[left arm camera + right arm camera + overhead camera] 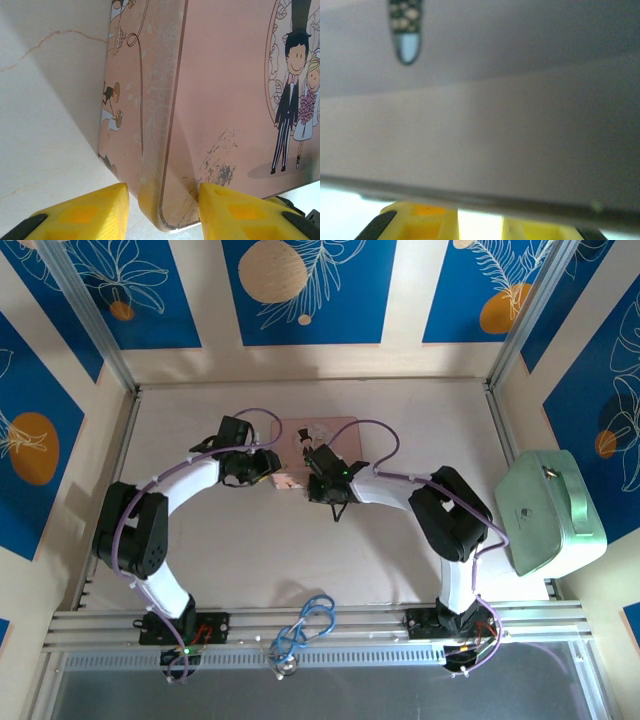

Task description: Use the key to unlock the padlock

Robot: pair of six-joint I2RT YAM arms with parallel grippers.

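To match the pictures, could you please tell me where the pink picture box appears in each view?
Top external: pink picture box just above picture centre.
Left wrist: centre and right, its corner inside the left pincer.
Right wrist: blurred close surface, probably its side.
Shared landmark: its cartoon couple.

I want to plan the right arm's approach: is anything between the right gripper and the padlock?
Can't tell. The right gripper is close up to the pink box, its blurred wall just ahead; the padlock is too small to place. The left gripper straddles the box's corner.
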